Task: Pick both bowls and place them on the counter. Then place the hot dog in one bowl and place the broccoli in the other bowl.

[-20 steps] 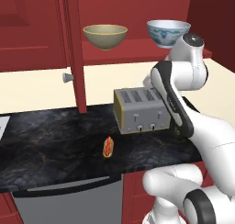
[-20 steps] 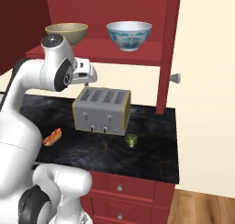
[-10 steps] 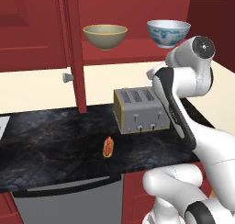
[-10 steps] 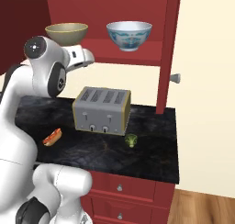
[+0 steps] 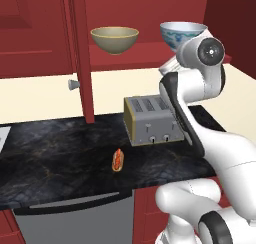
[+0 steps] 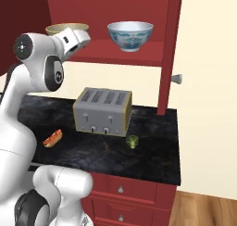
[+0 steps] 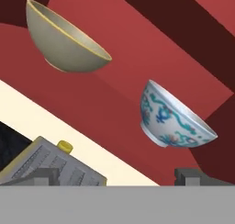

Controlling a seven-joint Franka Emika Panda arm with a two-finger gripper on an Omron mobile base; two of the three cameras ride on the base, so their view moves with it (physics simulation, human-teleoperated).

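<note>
The olive-tan bowl (image 5: 114, 39) stands upright toward the left end of the red shelf (image 5: 145, 60), empty. The white blue-patterned bowl (image 6: 130, 34) stands upright on the same shelf toward its right end, well apart from the first bowl. Neither bowl is on the counter (image 5: 55, 153).

On the counter, the hot dog (image 5: 117, 159) lies near the front edge, left of the toaster (image 5: 151, 120). The toaster occupies the middle of the counter, toward the back. In the right base view, the broccoli (image 6: 132, 141) sits just in front of the toaster's right front corner.

The gripper (image 7: 117, 175) is raised to shelf level, in front of the shelf and between the two bowls. Its fingers are spread wide and hold nothing. In the hand view both bowls lie ahead, the patterned bowl nearer to the line of the fingers.

The step in hand is judged to be the approach to the first bowl. The next move calls for aligning the spread fingers across one wall of the chosen bowl at its rim, advancing, then clamping before lifting it off the shelf.
</note>
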